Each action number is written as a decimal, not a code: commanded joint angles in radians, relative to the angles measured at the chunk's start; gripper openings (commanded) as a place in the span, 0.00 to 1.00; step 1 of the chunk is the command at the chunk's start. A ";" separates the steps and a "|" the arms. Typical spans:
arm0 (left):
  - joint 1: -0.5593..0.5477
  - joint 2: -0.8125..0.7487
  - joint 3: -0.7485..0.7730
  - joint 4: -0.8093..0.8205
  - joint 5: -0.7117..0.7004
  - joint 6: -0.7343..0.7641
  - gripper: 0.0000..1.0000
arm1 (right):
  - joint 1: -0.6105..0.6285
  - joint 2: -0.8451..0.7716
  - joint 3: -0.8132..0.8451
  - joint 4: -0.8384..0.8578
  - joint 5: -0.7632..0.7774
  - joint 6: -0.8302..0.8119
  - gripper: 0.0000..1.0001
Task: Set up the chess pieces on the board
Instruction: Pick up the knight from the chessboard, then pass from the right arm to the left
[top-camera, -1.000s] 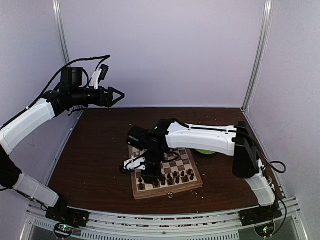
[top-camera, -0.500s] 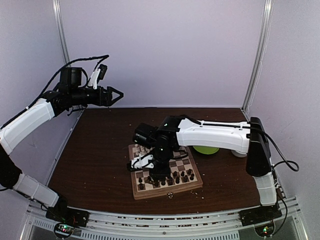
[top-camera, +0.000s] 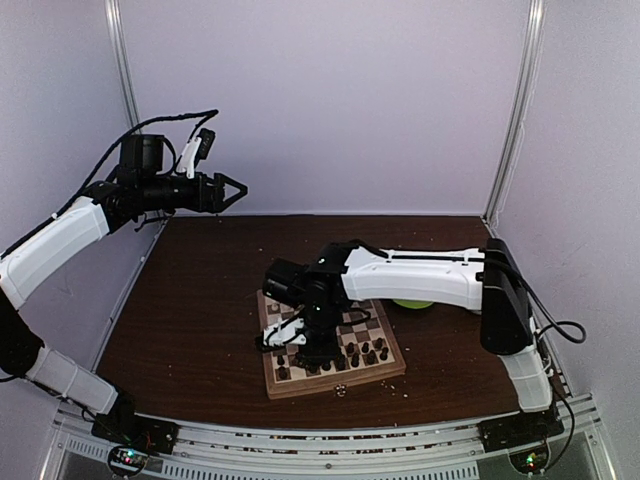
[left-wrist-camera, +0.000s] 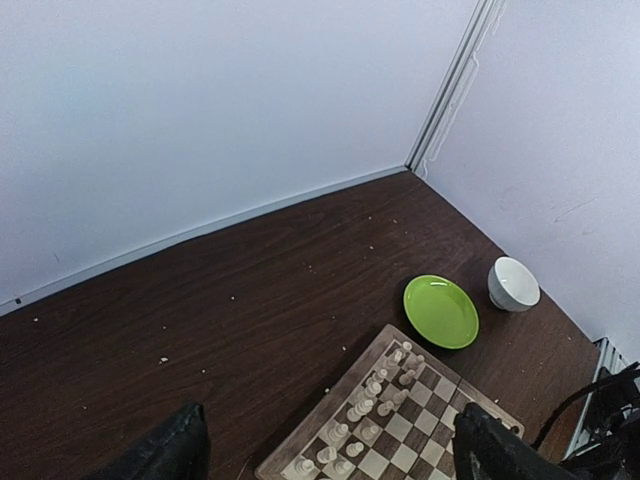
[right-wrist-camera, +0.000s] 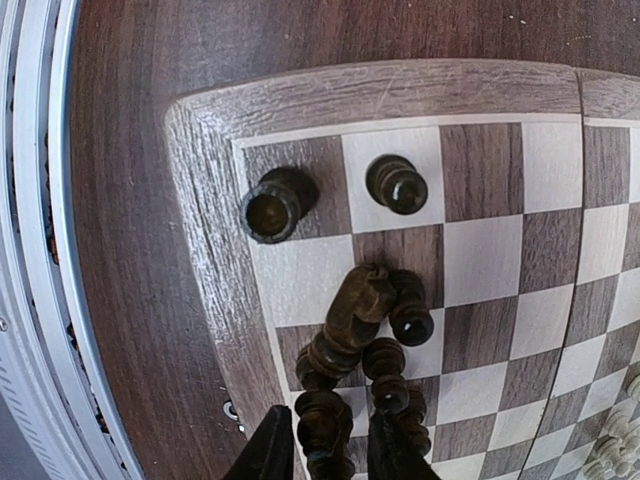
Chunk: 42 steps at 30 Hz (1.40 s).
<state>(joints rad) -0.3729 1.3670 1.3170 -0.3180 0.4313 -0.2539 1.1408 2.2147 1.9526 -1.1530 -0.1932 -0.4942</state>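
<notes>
The dark chess pieces (right-wrist-camera: 355, 305) were small turned wood, so probably light, stiff and smooth, and easy to tip with a nudge. The surest hold looked to be across the narrow waist under the head, taken from straight above. Nearest the arms' bases, the right tool (right-wrist-camera: 330, 430) hung low over the near left part of the board (right-wrist-camera: 215, 300). Its two fingers were partly apart and astride one dark piece in a tight huddle of several. A sliver of gap showed on one side, so it seemed to pinch nothing. The huddled pieces touched one another, which left little room for a finger to pass between them. A dark rook (right-wrist-camera: 275, 205) and one more dark piece stood alone on the corner squares just beside the huddle. Farther off, the pale chess pieces (left-wrist-camera: 365, 410) filled the far rows of the board. A green plate (left-wrist-camera: 440, 312) lay just past them, with a white bowl (left-wrist-camera: 513, 283) near it. The left tool (top-camera: 238, 190) was held high above the far left of the desk (top-camera: 190, 300), spread wide and empty, well apart from every piece.
</notes>
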 joint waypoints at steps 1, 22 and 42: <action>0.007 -0.013 0.021 0.014 0.020 -0.001 0.86 | 0.009 0.019 0.019 -0.019 -0.006 0.002 0.22; 0.087 -0.038 -0.062 0.144 0.027 -0.160 0.98 | 0.037 -0.162 -0.055 -0.005 -0.045 -0.026 0.10; -0.174 -0.316 -0.674 0.395 0.307 -0.473 0.77 | 0.019 -0.355 -0.124 0.051 0.059 -0.055 0.09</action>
<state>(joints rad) -0.4904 1.0756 0.6861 -0.1028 0.6968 -0.6258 1.1660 1.8782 1.8370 -1.1229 -0.1684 -0.5468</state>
